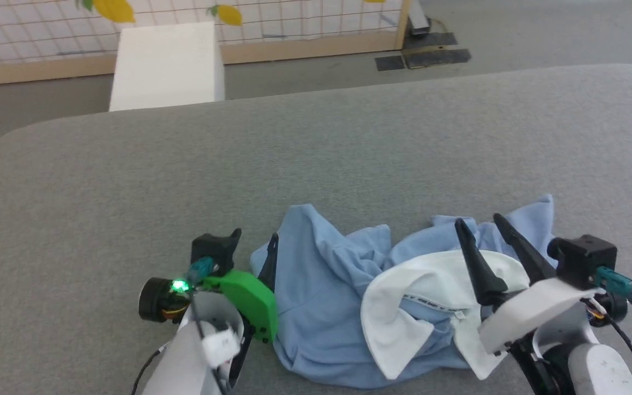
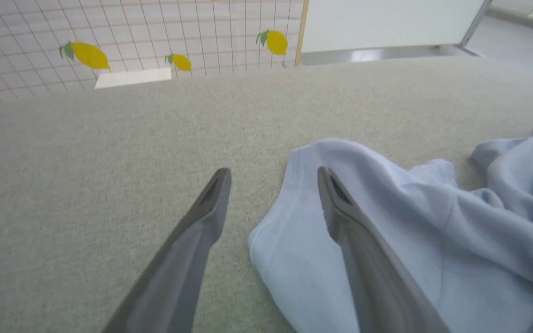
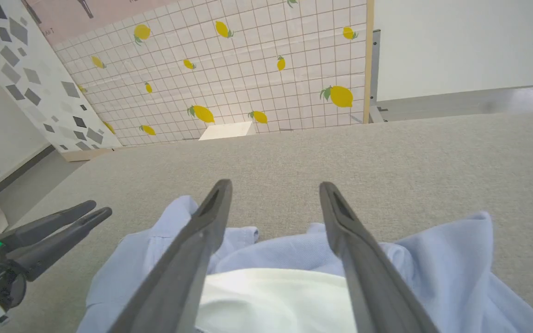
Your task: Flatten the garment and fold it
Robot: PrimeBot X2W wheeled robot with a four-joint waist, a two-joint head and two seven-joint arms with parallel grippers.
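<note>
Head view: light blue garment (image 1: 321,296) crumpled near front edge of grey table (image 1: 316,142), white collar spread out on top; left gripper (image 2: 273,178) spread astride the left hem, right gripper (image 1: 479,220) spread above the collar; both empty, likely poised to pinch and pull flat.

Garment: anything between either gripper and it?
Nothing visible. The left gripper is open and straddles the left edge of the garment; the right gripper is open over its white collar.
</note>
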